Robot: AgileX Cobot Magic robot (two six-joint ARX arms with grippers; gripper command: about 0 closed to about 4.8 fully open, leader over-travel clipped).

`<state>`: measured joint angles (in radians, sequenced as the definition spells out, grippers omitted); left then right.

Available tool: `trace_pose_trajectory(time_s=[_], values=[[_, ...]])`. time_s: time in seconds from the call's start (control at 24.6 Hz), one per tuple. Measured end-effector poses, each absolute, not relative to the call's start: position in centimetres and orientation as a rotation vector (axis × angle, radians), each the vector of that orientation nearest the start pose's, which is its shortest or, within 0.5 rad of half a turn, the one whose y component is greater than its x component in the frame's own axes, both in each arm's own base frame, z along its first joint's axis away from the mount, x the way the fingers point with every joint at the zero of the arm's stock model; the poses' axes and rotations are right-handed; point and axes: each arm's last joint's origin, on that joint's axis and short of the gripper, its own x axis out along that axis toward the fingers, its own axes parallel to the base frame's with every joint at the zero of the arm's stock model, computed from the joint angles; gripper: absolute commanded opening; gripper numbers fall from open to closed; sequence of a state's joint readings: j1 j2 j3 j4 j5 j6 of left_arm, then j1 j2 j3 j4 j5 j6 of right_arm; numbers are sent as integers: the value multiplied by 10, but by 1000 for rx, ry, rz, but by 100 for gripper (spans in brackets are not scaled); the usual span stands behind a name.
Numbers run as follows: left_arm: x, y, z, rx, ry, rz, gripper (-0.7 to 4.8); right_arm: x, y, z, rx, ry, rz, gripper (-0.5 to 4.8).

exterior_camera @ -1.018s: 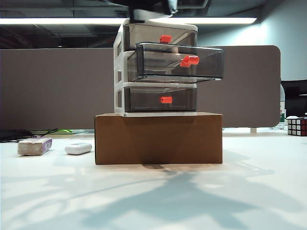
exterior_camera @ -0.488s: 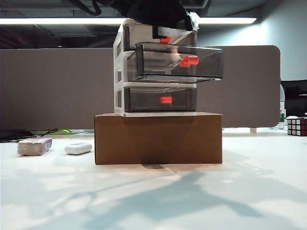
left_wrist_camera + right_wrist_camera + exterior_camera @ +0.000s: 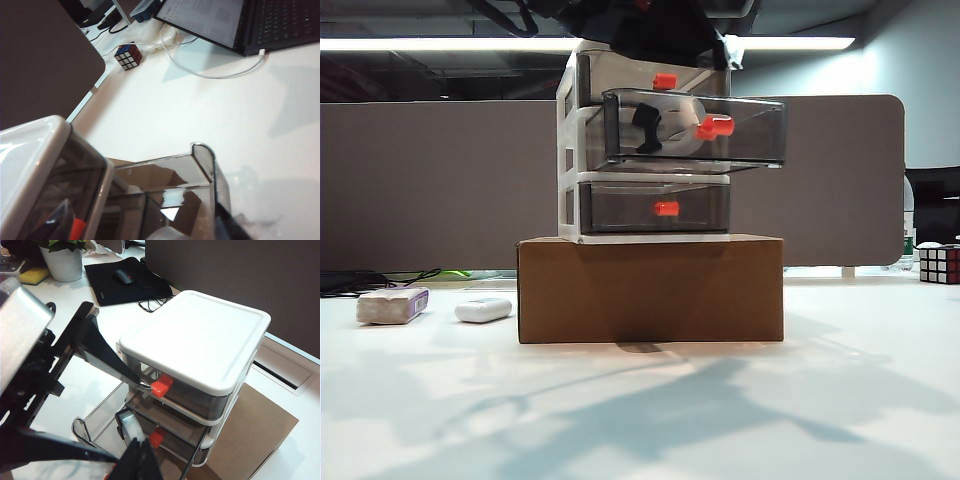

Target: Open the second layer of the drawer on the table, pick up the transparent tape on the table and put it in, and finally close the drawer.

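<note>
- At upper centre of the exterior view, the left gripper [image 3: 650, 128] hangs above the pulled-out second layer [image 3: 740, 140] of the drawer [image 3: 575, 130] and the transparent tape [image 3: 682, 125].
- Its jaws look spread, so the tape seems just released.
- The right gripper [image 3: 135, 455] sits low in its wrist view above the drawer; I cannot tell its state.
- Placing is in hand; next comes withdrawing, then pushing the drawer shut.

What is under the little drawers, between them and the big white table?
A brown cardboard box lies between the drawer cabinet and the table, as the exterior view shows. The cabinet stands on the box.
</note>
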<state>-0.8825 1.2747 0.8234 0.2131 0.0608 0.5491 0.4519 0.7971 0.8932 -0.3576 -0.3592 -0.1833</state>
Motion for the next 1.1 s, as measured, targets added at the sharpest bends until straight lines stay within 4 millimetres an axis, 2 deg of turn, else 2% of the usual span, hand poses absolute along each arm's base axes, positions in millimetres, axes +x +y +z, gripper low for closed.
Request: trace_pose_trajectory(time_s=[0.24, 0.37, 0.53, 0.77, 0.9, 1.1], values=[[180, -220, 290, 609, -42, -901, 335, 144, 81, 351, -185, 194, 829, -5], [175, -217, 296, 615, -39, -876, 331, 144, 81, 351, -185, 193, 829, -5], [173, -213, 288, 667, 56, -871, 331, 144, 81, 351, -185, 194, 829, -5], [174, -211, 286, 696, 92, -804, 298, 144, 81, 351, -185, 193, 829, -5], [174, -211, 287, 700, 80, -799, 218, 144, 81, 351, -184, 193, 828, -5], [176, -214, 283, 743, 67, -801, 214, 145, 81, 353, -184, 176, 827, -5]])
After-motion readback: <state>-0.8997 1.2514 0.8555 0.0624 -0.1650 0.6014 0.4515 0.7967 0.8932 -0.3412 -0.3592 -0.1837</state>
